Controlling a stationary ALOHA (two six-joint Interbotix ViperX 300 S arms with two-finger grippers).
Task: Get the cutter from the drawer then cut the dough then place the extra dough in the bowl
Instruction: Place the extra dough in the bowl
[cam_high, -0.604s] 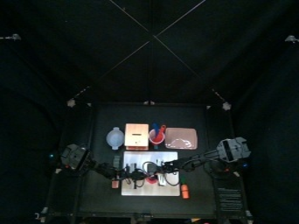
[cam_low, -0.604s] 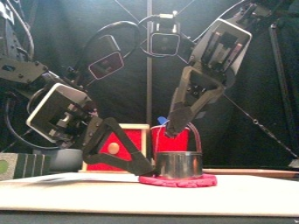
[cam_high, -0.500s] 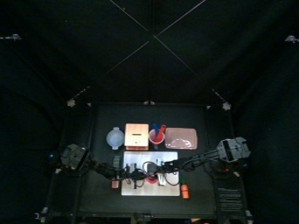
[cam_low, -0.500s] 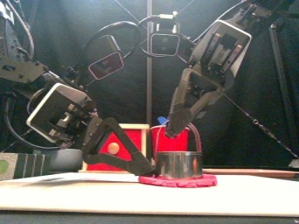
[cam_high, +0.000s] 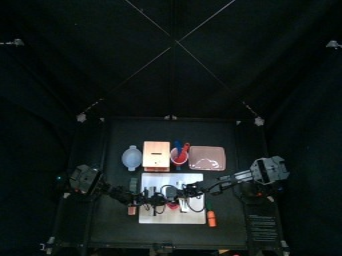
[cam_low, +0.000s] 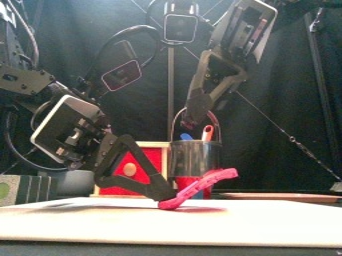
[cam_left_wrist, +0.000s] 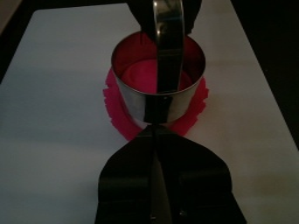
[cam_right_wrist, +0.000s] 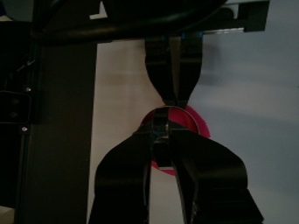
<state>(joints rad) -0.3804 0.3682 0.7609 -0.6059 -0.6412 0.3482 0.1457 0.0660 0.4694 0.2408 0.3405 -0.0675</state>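
From the front, the right jaws are clamped on the flat metal handle of the cutter (cam_low: 197, 160) and hold it clear of the board (cam_low: 274, 220). The dough (cam_low: 203, 186) clings to the cutter's lower rim and slants down, its low end touching the board just where the left jaws, pressed together, bear on it. In the left wrist view those jaws meet in one seam with their tip at the dough's near edge (whether they nip a bit of it I cannot tell). Pink shows inside the cutter, so the cut disc looks lodged there. The right wrist view shows the right jaws shut on the handle, with the dough below them and the left jaws just beyond. The danger, as I judge it, is that the dough sticks to the rim: it may rise whole with the cutter, stretch and tear against the pinned edge, or drop askew, even past the board's edge. Ring and disc may not part cleanly. From above, the bowl (cam_high: 130, 157) stands at the back left of the bench (cam_high: 241, 135), close to the board's back left corner, with the box (cam_high: 158, 152) just beside it, then the cup (cam_high: 179, 154) and the tray (cam_high: 210, 157). The cutter hangs over the dough and blocks a grasp on the ring, and the left arm reaches in on the bowl's side of the board.
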